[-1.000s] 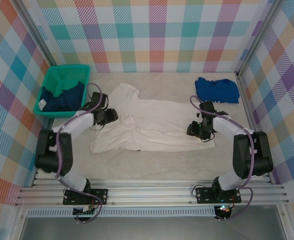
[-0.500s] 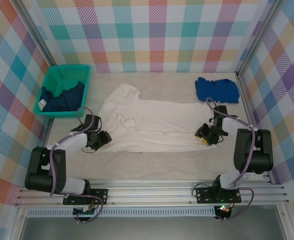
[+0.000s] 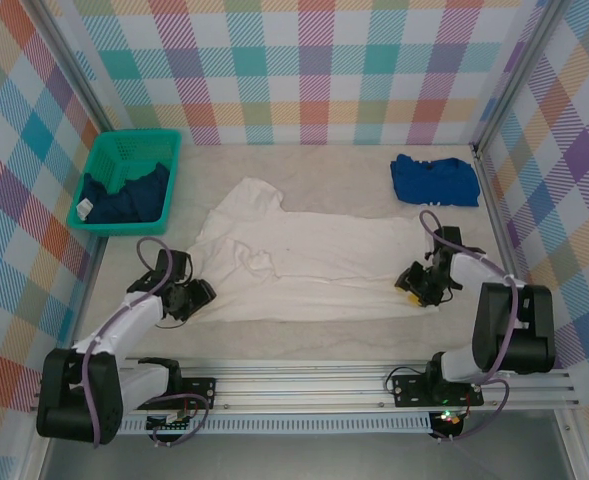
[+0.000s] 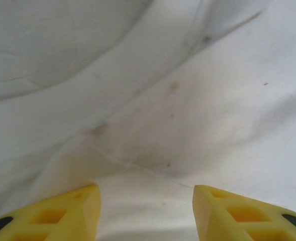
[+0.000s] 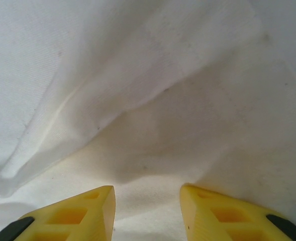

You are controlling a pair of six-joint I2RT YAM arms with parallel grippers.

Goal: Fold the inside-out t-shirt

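Note:
The inside-out t-shirt point(image 3: 314, 260) lies spread across the middle of the table, white and mostly flat, with a sleeve pointing to the far left. My left gripper point(image 3: 199, 296) rests low on its near left corner. In the left wrist view its yellow fingers point(image 4: 72, 211) stand apart, and the gripper point(image 4: 146, 193) has flat cloth point(image 4: 163, 100) lying between them. My right gripper point(image 3: 410, 284) sits on the near right corner. The right wrist view shows this gripper point(image 5: 148, 193) open too, over a rumpled fold of the shirt point(image 5: 137, 75).
A green basket point(image 3: 124, 155) at the far left holds a dark navy garment point(image 3: 124, 198). A bright blue folded shirt point(image 3: 434, 180) lies at the far right. Plaid walls close in three sides. The aluminium rail point(image 3: 304, 385) runs along the near edge.
Both grippers have slid outward and toward the near edge. The shirt's near hem came with them, and the bunched fold on its left side is still there.

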